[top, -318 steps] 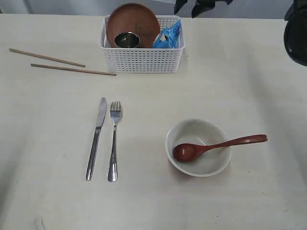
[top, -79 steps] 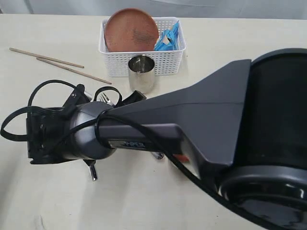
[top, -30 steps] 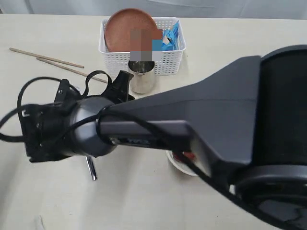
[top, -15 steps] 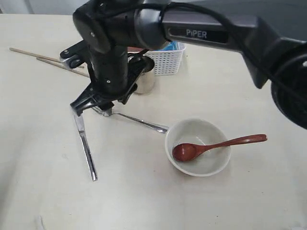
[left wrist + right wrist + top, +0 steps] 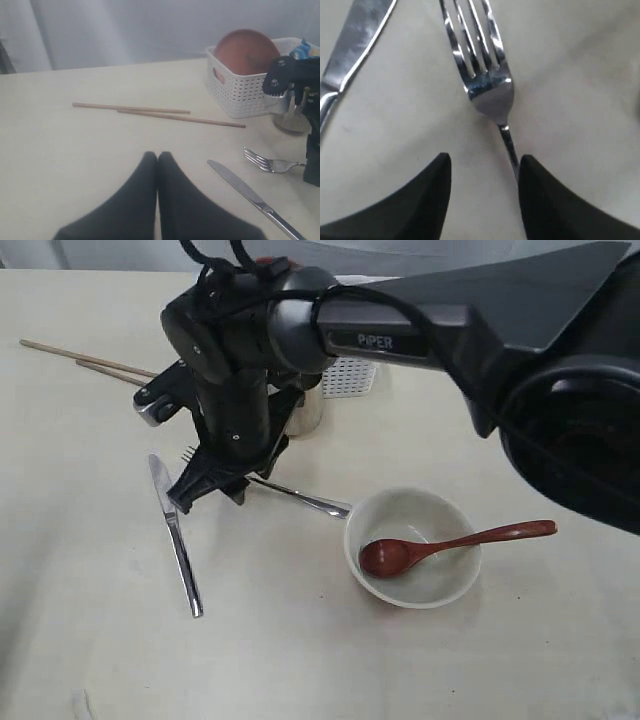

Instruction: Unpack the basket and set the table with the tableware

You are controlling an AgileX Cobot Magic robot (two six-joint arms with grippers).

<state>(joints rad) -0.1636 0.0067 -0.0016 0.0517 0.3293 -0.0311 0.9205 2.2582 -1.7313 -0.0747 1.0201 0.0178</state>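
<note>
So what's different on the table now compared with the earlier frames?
The cup left the basket and stands on the table before it. The fork swung round, handle toward the bowl; the knife pivoted, tip leftward. The right gripper reached over, open astride the fork's neck. Bowl, spoon and plate stayed.

Glossy steel fork (image 5: 490,95) and knife (image 5: 357,35); matt pale plain table (image 5: 570,75)

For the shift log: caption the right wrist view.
Open right pincer straddles the fork handle on the table; knife lies beside.
</note>
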